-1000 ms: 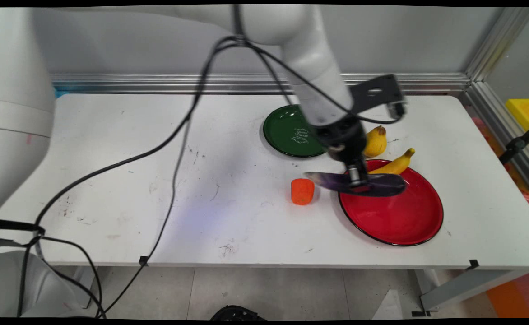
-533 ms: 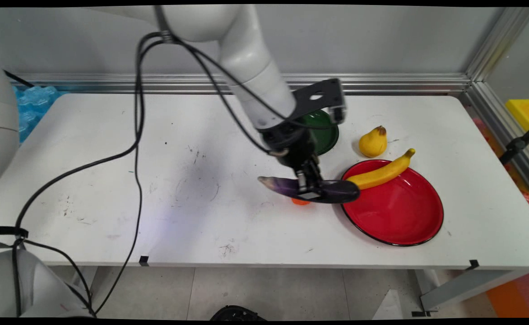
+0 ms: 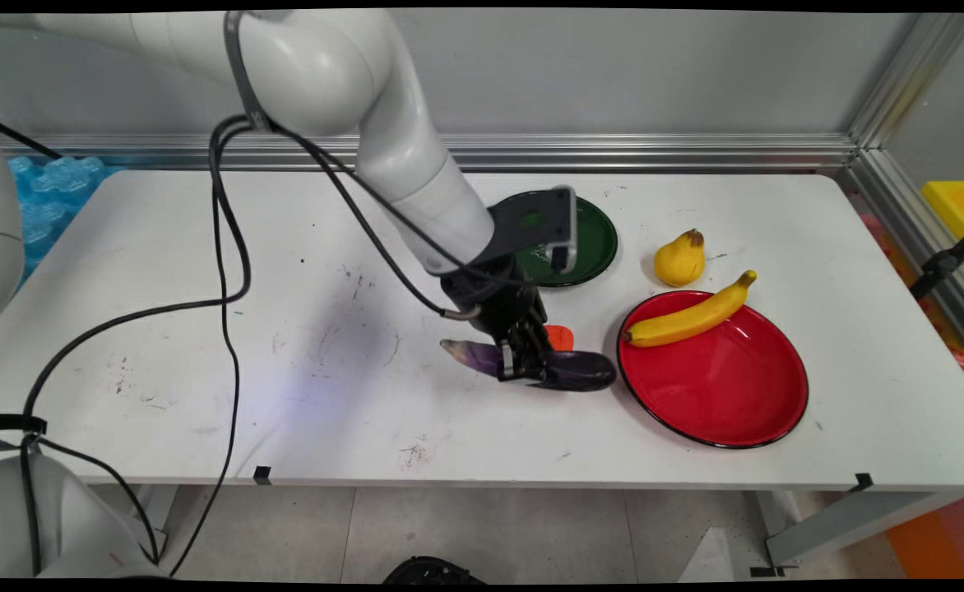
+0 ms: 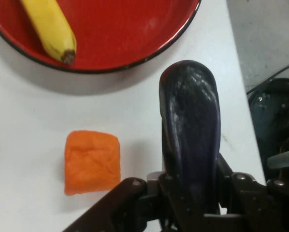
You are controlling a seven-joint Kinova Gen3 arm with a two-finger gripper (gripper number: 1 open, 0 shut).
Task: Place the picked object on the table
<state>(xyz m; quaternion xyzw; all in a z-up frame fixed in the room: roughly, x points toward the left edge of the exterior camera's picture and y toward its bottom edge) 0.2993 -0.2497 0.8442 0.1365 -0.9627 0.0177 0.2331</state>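
We see the gripper [image 3: 525,367] clamped on the purple eggplant [image 3: 568,370], held low over the white table [image 3: 202,345], just left of the red plate [image 3: 720,395]. Orange block [image 4: 92,162] sits just behind the eggplant. Banana [image 3: 688,316] lies on the plate's far rim, pear [image 3: 679,259] beyond it, green plate [image 3: 593,242] further left.

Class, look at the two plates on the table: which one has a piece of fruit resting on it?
The red plate, at the table's right: the banana lies across its far rim. The green plate, farther back, holds nothing visible, though the arm hides part of it.
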